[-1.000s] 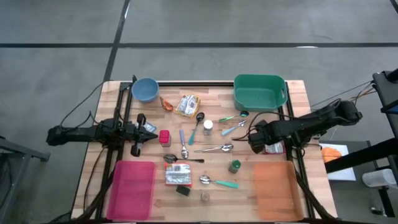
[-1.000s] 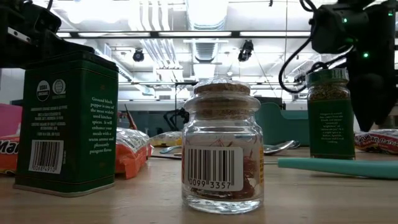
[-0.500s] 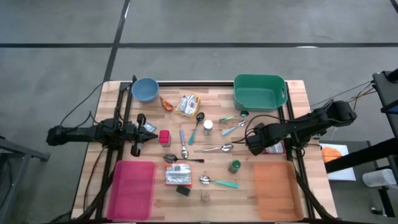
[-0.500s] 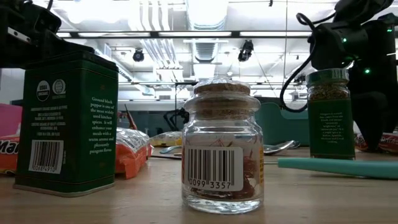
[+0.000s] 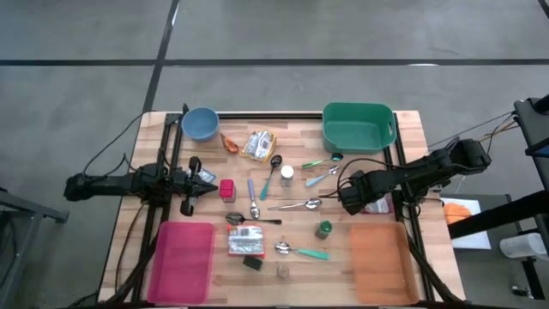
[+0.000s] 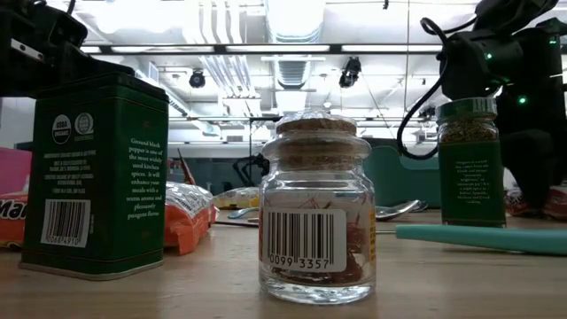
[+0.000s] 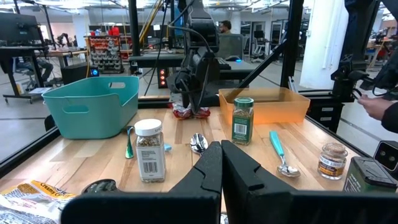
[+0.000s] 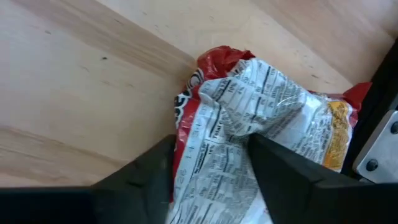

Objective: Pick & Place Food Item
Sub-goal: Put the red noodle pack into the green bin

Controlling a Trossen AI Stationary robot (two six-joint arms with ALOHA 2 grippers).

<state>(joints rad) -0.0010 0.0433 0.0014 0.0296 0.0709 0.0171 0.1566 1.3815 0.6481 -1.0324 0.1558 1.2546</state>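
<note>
A red snack packet (image 8: 261, 118) with white printed backing lies on the wooden table near its right edge, also seen in the high view (image 5: 378, 205) and the left wrist view (image 7: 184, 112). My right gripper (image 8: 214, 177) points down at it, closing on the crumpled packet (image 5: 355, 199). My left gripper (image 7: 221, 165) hangs level over the table's left side (image 5: 211, 178), shut and holding nothing. My right gripper is closing on the packet's crumpled middle (image 8: 217, 155) with its two fingers, coming from above and pointing steeply down. The film bulges up in a ridge between the fingers (image 8: 152, 171). The packet's ends lie on the table.
A green bin (image 5: 358, 127) stands at the far right and an orange tray (image 5: 377, 262) at the near right. A pink tray (image 5: 182, 260) stands at the near left and a blue bowl (image 5: 200, 123) at the far left; spoons, spice jars (image 5: 323, 228) and other packets fill the middle. A black frame post (image 8: 379, 118) stands beside the packet.
My right gripper has come down onto the red packet near the table's right edge, and is closing. The left arm has not moved.
</note>
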